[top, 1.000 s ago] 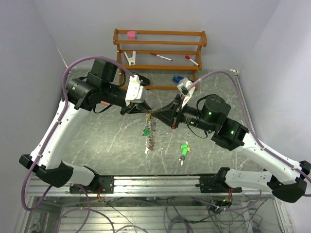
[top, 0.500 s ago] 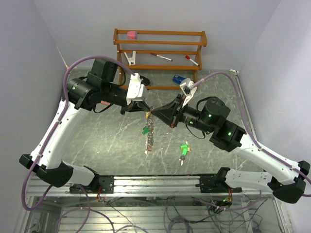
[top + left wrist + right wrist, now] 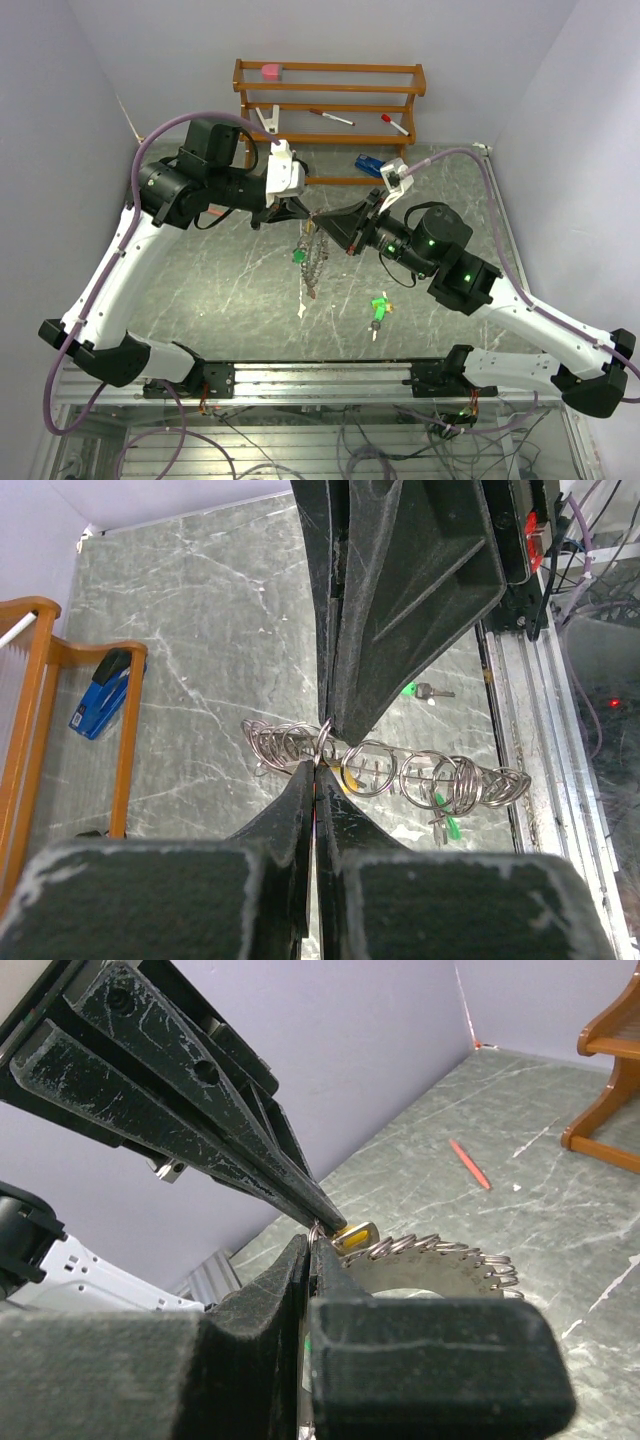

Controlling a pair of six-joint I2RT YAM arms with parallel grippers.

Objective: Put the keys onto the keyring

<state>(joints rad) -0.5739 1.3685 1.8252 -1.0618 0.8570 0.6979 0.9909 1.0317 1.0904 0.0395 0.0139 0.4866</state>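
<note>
The keyring (image 3: pixel 312 262), a pale silvery ring strung with several small split rings, hangs above the table between both grippers. My left gripper (image 3: pixel 303 213) and right gripper (image 3: pixel 324 222) meet tip to tip, each shut on the ring's top. In the left wrist view my gripper (image 3: pixel 316 765) pinches a small loop of the keyring (image 3: pixel 400 775). In the right wrist view my gripper (image 3: pixel 310 1242) clamps the keyring (image 3: pixel 440 1270) beside a yellow-headed key (image 3: pixel 355 1232). A green tag (image 3: pixel 299 256) hangs on it. A loose green-headed key (image 3: pixel 378 310) lies on the table to the right and also shows in the left wrist view (image 3: pixel 420 690).
A wooden rack (image 3: pixel 330 110) stands at the back with a pink block (image 3: pixel 271 71), a white clip (image 3: pixel 268 120) and two red-capped pens (image 3: pixel 331 117). A blue object (image 3: pixel 368 163) lies within its base. A red pen (image 3: pixel 470 1165) lies on the table at left.
Both grippers have moved a little toward the rack, still joined, and the hanging keyring has shifted with them. The right wrist has turned. The loose green key has not moved.
</note>
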